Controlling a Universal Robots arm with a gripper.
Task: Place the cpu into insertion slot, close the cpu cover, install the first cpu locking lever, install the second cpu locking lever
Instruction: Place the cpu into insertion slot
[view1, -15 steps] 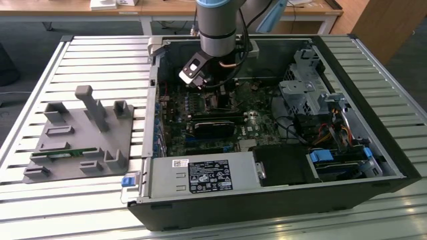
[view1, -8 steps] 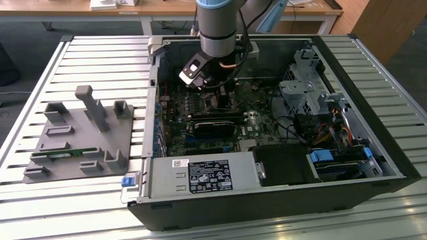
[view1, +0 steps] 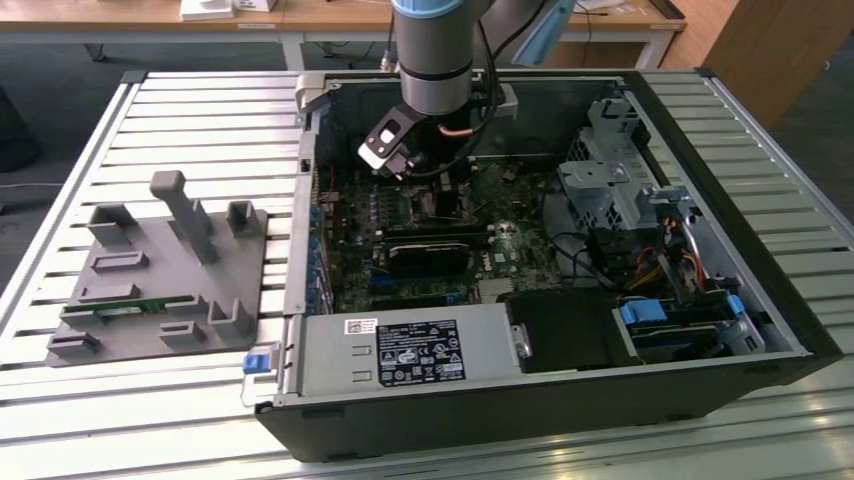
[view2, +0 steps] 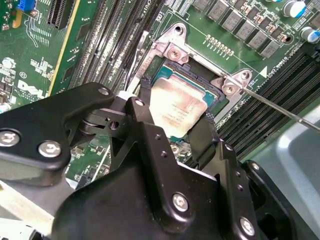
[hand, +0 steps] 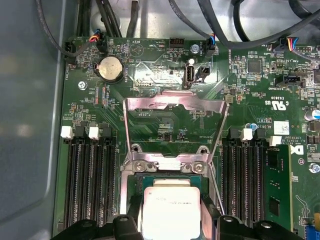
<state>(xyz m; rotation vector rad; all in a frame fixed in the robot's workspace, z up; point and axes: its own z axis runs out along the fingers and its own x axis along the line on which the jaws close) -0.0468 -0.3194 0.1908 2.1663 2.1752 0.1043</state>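
Gripping the cpu (view2: 175, 106) by two opposite edges, gripper (view2: 174, 119) narrowed onto it, right at the insertion slot (view2: 212, 99); fully seated or not, cannot tell; cpu cover (hand: 175, 104) flipped open; locking levers (view2: 280, 108) unlatched.

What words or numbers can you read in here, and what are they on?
White label on the silver power supply: print too small to read.
Green circuit board: white lettering all over, too tiny to read for sure.
cpu top: faint markings, unreadable.
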